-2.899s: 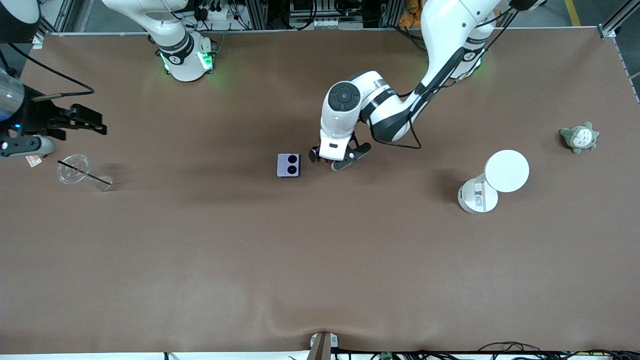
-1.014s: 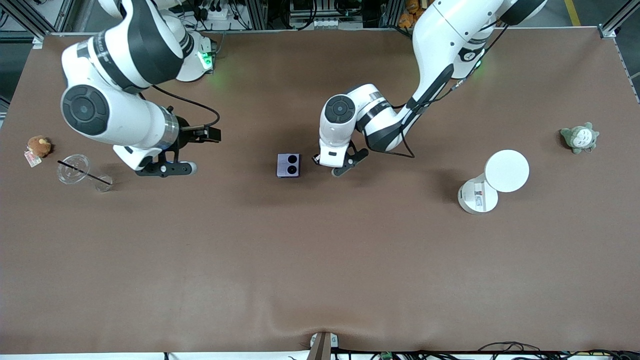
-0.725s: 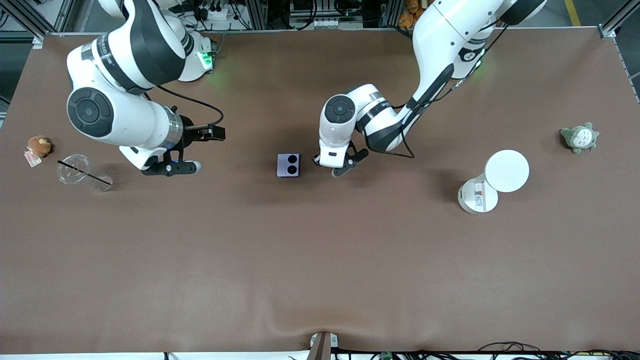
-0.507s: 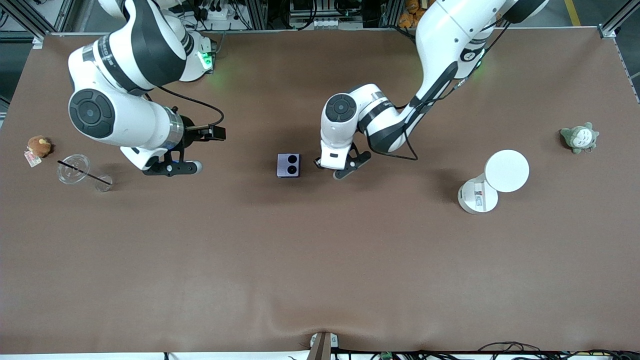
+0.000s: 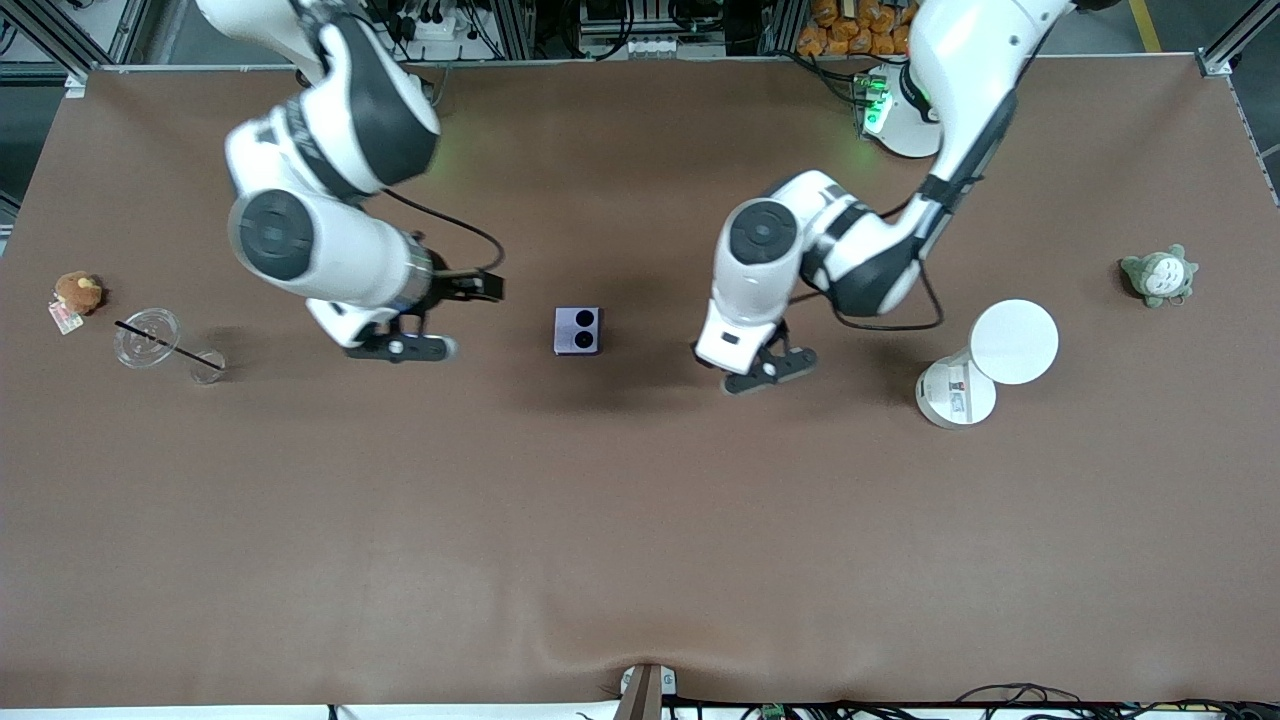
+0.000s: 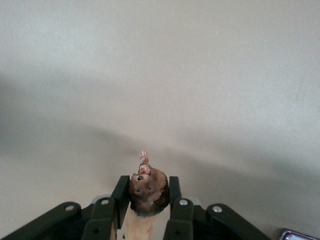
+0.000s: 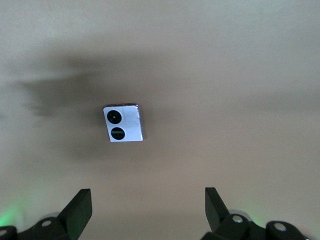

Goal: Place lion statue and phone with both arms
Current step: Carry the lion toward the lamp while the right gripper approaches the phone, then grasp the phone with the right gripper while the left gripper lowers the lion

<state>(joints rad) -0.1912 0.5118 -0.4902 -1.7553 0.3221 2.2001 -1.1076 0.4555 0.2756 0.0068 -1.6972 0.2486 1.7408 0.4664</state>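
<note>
The lavender phone (image 5: 578, 330) lies flat at the table's middle with its two black camera circles up. It also shows in the right wrist view (image 7: 124, 123). My right gripper (image 5: 400, 347) is open and empty over the table, beside the phone toward the right arm's end; its jaws (image 7: 147, 210) stand wide apart. My left gripper (image 5: 757, 368) is over the table beside the phone toward the left arm's end. It is shut on the orange-brown lion statue (image 6: 147, 192), head out between the fingers. The front view hides the lion under the hand.
A white round-topped stand (image 5: 985, 365) and a grey-green plush (image 5: 1160, 273) sit toward the left arm's end. A brown plush with a tag (image 5: 78, 290), a clear lid with a straw (image 5: 148, 335) and a small clear cup (image 5: 207, 365) sit at the right arm's end.
My left gripper has moved away from the phone toward the left arm's end, now holding the lion. My right arm has swung in from the right arm's end toward the phone.
</note>
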